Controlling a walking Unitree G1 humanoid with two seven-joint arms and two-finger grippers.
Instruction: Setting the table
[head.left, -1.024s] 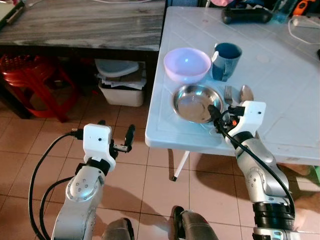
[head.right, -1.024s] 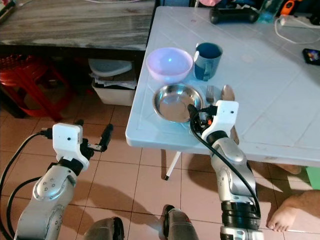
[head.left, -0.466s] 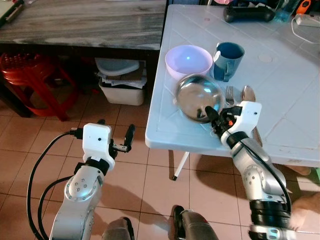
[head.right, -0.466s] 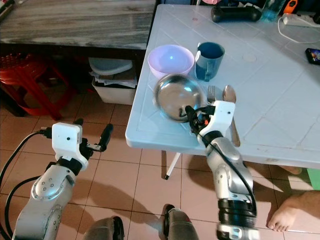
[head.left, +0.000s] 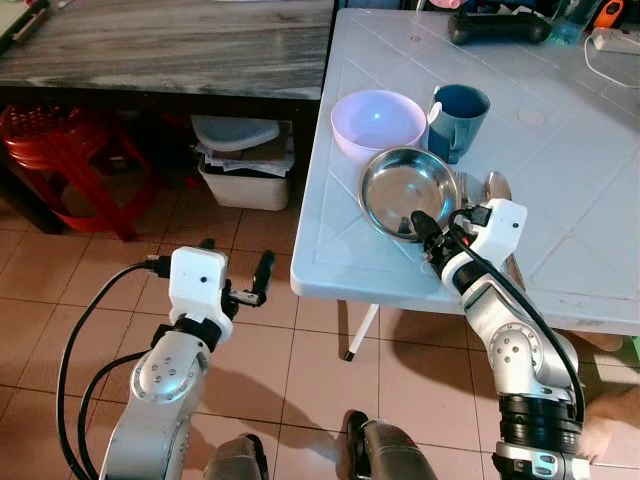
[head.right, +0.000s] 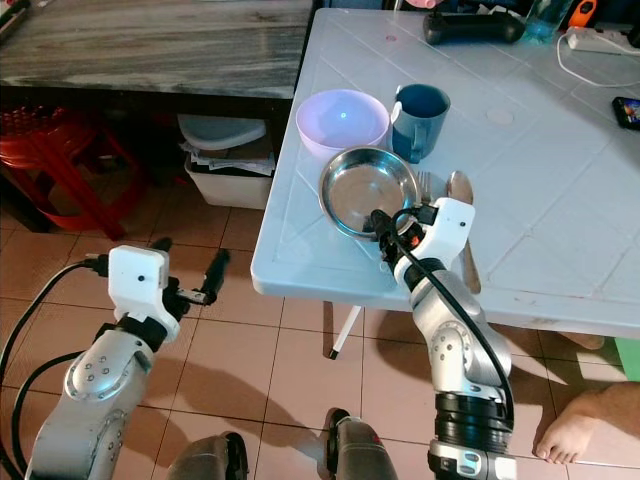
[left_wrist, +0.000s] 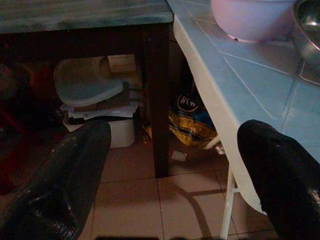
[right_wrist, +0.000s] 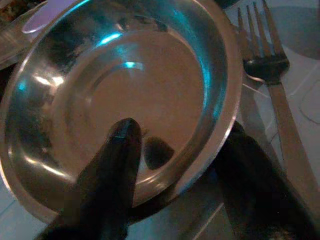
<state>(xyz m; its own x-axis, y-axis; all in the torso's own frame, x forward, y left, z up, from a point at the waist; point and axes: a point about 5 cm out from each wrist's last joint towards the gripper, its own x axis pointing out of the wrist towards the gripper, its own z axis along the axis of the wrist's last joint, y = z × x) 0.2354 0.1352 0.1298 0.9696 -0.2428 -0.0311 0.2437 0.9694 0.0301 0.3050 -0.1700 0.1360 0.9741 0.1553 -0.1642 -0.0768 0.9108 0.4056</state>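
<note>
A steel bowl (head.left: 405, 190) is held tilted near the front edge of the white table (head.left: 580, 160). My right gripper (head.left: 425, 228) is shut on its near rim. In the right wrist view one finger (right_wrist: 110, 165) lies inside the bowl (right_wrist: 130, 100) and the other sits under the rim. A pink bowl (head.left: 378, 122) and a blue mug (head.left: 458, 108) stand just behind. A fork (right_wrist: 265, 65) and a spoon (head.left: 495, 187) lie right of the bowl, whose edge overlaps the fork. My left gripper (head.left: 235, 262) hangs open over the floor, left of the table.
A dark wooden table (head.left: 170, 50) stands at the left, with a red stool (head.left: 60, 150) and a lidded white bin (head.left: 240, 165) below it. A black controller (head.left: 495, 25), a power strip (head.right: 600, 40) and a phone (head.right: 625, 110) lie at the table's far side. A person's foot (head.right: 575, 435) rests at lower right.
The steel bowl lay flat on the table. My right gripper has raised its far rim, tilting it steeply, then eased it back toward the mug and over the fork. The left arm stayed put.
</note>
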